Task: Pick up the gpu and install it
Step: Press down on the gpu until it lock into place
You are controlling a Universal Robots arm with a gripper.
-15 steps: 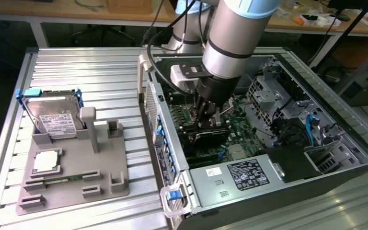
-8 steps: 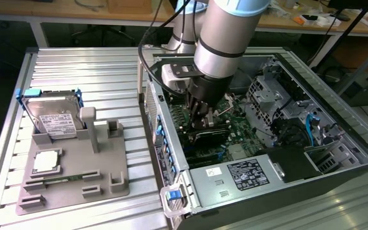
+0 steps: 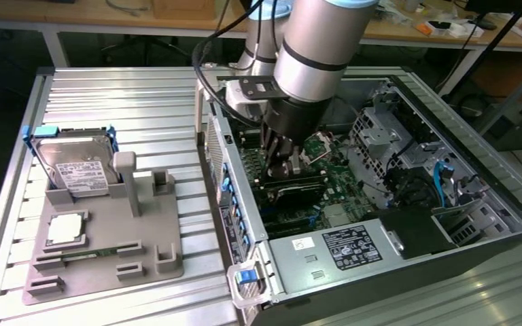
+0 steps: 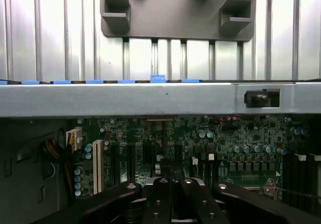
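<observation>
Black two-finger claw (image 3: 290,163) is fully closed, fingers together, lowered inside the open grey metal PC case (image 3: 478,204) right over the green motherboard (image 4: 200,143); can't tell if it grips anything. GPU, flat card w/ black cooler (image 3: 293,190), sits on the motherboard just under the claw. Outside the case, on exterior view's left: grey plastic holder tray (image 3: 147,251) w/ silver hard drive (image 3: 79,173) upright and small square silver CPU chip (image 3: 66,229) flat.
</observation>
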